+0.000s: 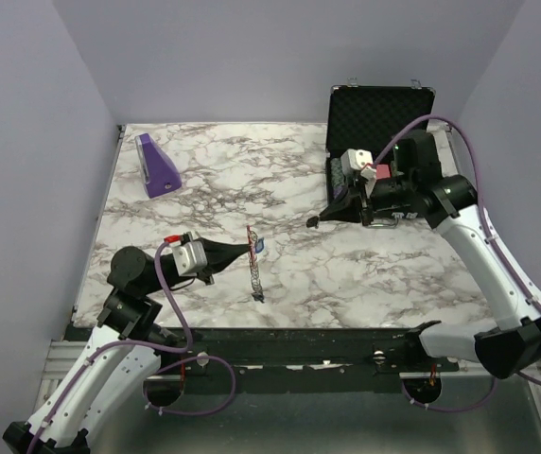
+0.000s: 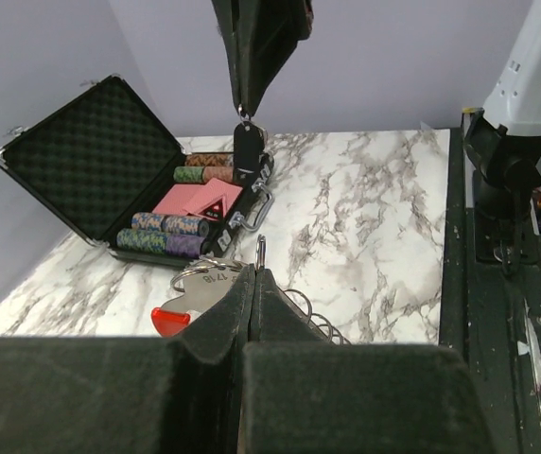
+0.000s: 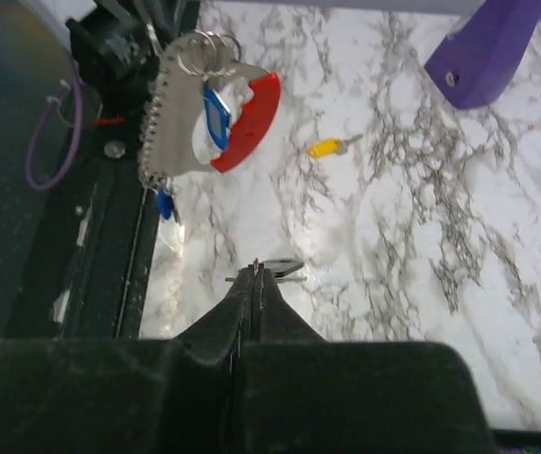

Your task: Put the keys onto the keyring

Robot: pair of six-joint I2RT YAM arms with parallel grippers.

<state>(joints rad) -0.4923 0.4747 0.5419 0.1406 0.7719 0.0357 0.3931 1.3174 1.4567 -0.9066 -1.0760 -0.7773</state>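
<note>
In the overhead view the left gripper (image 1: 248, 248) reaches in from the lower left toward the middle of the marble table (image 1: 365, 274). Its fingers are pressed together on the keyring (image 1: 254, 269), which hangs down from the tips just below the centre of the frame. The right wrist camera shows this keyring at upper left: a red curved clip (image 3: 256, 113) joined to a grey toothed metal piece (image 3: 169, 109), with small rings at the top. A blue-headed key (image 3: 216, 117) sits inside the curve of the clip, and a second blue key (image 3: 164, 203) hangs lower down. The right gripper (image 1: 314, 221) comes in from the right of the overhead view and stops right of centre, a short way from the keyring and not touching it. Its jaws are closed on a small black-headed key (image 3: 280, 269), pinched at the very tips. A yellow key (image 3: 329, 147) lies loose on the marble right of the red clip, well apart from both grippers. The purple wedge block (image 1: 157, 165) stands at the upper left of the table. The open black case (image 1: 379, 113) sits at the upper right behind the right arm, with rows of poker chips (image 2: 162, 235) inside it.
</note>
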